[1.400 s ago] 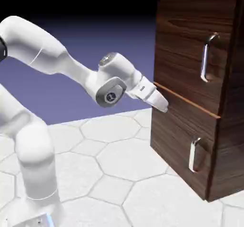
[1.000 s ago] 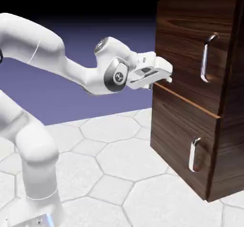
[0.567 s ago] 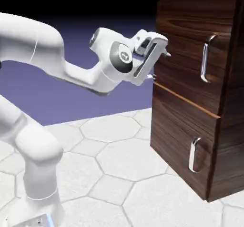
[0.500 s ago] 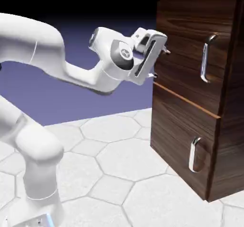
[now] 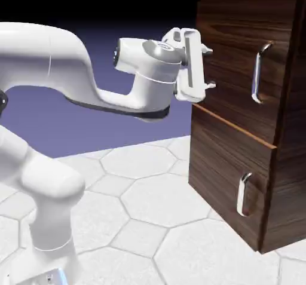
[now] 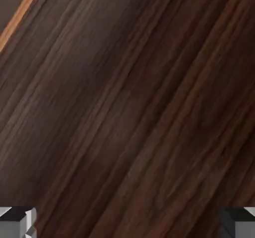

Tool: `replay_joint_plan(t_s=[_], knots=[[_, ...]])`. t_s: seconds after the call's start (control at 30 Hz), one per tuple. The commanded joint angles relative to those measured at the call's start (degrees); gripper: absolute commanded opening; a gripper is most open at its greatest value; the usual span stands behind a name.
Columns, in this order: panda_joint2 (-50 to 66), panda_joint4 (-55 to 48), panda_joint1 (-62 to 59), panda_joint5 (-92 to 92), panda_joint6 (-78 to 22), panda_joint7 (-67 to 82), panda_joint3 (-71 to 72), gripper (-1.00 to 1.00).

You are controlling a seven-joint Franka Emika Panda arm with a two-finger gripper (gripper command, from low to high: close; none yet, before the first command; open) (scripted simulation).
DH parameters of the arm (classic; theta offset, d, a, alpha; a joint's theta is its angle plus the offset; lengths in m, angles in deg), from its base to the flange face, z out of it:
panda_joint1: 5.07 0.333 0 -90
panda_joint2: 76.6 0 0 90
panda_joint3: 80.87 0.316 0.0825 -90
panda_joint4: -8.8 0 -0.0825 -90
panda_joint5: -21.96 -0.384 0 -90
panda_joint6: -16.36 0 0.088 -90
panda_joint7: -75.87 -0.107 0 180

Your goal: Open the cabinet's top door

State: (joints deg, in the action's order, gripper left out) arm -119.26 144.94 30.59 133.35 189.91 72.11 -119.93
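Observation:
The cabinet (image 5: 239,158) stands at the right of the exterior view, a tall dark wood-grain box. Its top door (image 5: 230,80) is the upper panel, flush and closed, with a vertical silver handle (image 5: 258,71) near its right edge. My gripper (image 5: 211,69) is open, its fingers one above the other, tips almost at the door's left part and well left of the handle. Nothing is between the fingers. In the hand view the top door (image 6: 129,107) fills the picture with dark grain, and only the two grey fingertips (image 6: 15,219) of the gripper (image 6: 127,222) show at the bottom corners.
The shorter lower panel (image 5: 221,176) has its own silver handle (image 5: 242,194). A light wood seam (image 5: 233,126) divides the two panels and shows as an orange line (image 6: 20,12) in the hand view. The white hexagon-tiled floor (image 5: 149,218) lies below the arm.
The hand has risen from the seam's height to the top door, rolled so its fingers stand one above the other, and drawn closer to the door. The jaws stayed open.

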Motion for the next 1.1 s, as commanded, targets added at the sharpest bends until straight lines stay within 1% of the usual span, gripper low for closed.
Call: replay_joint_plan(t_s=[0.0, 0.6, 0.67, 0.83, 0.87, 0.9, 0.93, 1.07], knots=[[-0.2, -0.6, 0.8, 2.5, 0.0, 0.9, -0.9, 0.0], [-4.3, -10.6, 14.9, 47.4, -0.2, 16.5, -16.6, 0.0], [-4.3, -10.7, 15.0, 47.9, -0.2, 16.6, -16.8, 0.0], [-0.4, -17.9, 25.6, 49.1, -1.4, 15.7, -24.2, 0.0], [-0.2, -18.2, 26.1, 49.2, -1.5, 15.7, -24.5, 0.0], [-0.2, -18.2, 26.1, 49.2, -1.5, 15.7, -24.5, -1.0], [-0.2, -18.2, 26.1, 49.2, -1.5, 15.7, -24.5, -1.0], [0.2, -12.7, 17.8, 45.3, -4.5, 16.4, -18.2, -1.0]])
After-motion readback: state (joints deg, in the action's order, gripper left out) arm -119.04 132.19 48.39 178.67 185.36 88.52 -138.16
